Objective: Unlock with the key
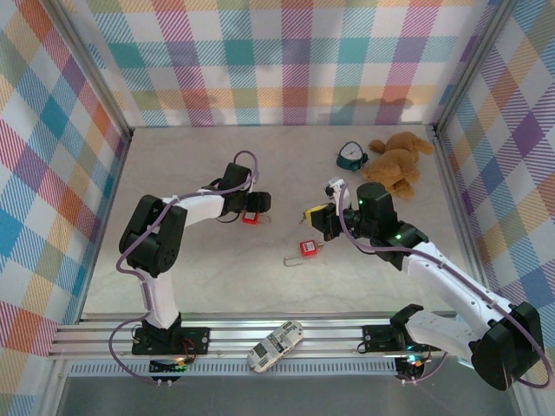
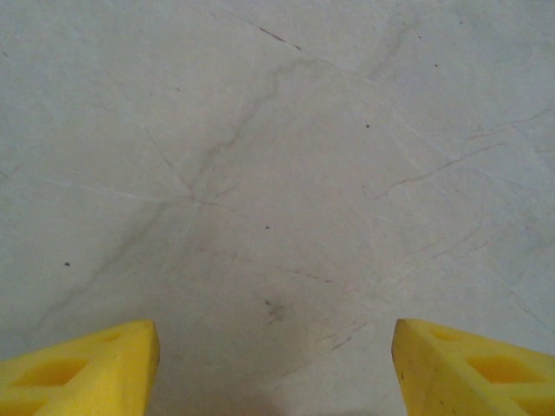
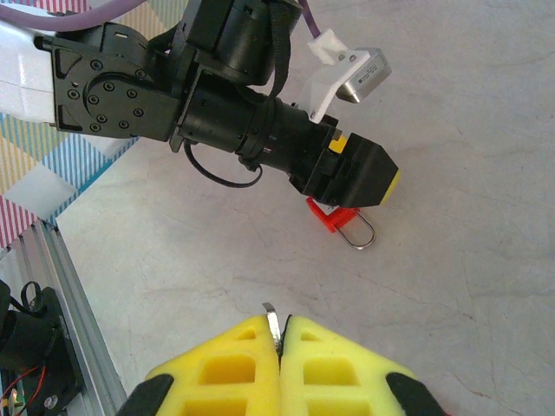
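Note:
A small red padlock [image 1: 251, 217] with a metal shackle lies on the table right under my left gripper [image 1: 257, 204]. In the right wrist view this padlock [image 3: 334, 217] pokes out from beneath the left gripper's [image 3: 368, 173] black and yellow tip. The left gripper [image 2: 277, 368] stands open, with bare table between its yellow fingers [image 2: 87, 368]. A second red padlock [image 1: 307, 249] lies nearer the front, its shackle pointing left. My right gripper [image 1: 312, 217] hovers between the two locks, shut on the key [image 3: 273, 319], whose thin metal tip sticks out between the pads.
A brown teddy bear [image 1: 399, 163] and a teal object [image 1: 350, 156] sit at the back right. A white device [image 1: 276, 345] rests on the front rail between the arm bases. Plaid walls [image 1: 52, 173] close in the table on three sides.

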